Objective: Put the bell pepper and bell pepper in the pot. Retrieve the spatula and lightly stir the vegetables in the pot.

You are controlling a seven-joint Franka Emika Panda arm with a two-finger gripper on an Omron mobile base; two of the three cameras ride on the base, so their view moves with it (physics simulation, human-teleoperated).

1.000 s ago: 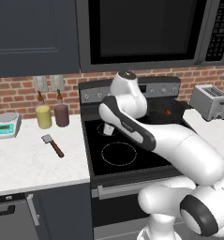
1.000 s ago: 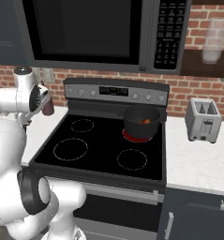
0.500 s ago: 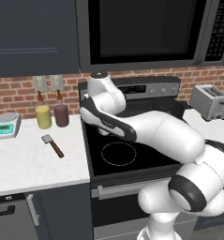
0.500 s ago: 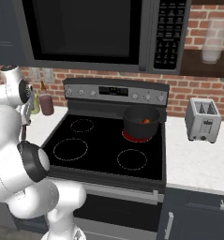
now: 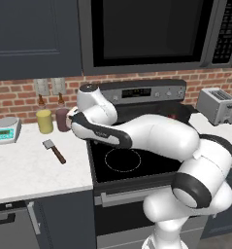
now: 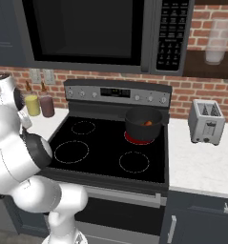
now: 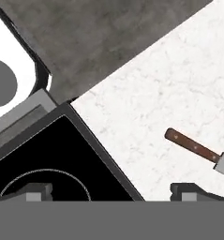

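The two fingertips (image 7: 38, 190) stood wide apart with nothing between them, one over the black stovetop (image 7: 48, 150), the other over the white counter (image 7: 155, 103). The gripper (image 7: 111, 192) hung above the seam where stove meets counter. Just beyond it on the counter lay the spatula (image 5: 54, 151), brown handle toward the stove, grey blade pointing away, untouched. Behind it stood a yellow jar (image 5: 44, 121) and a dark jar (image 5: 62, 119), with a small scale (image 5: 7, 130) further left. The pot (image 6: 143, 124) sat on the stove's back right burner, something orange-red showing inside. A toaster (image 6: 206, 121) stood on the right-hand counter.
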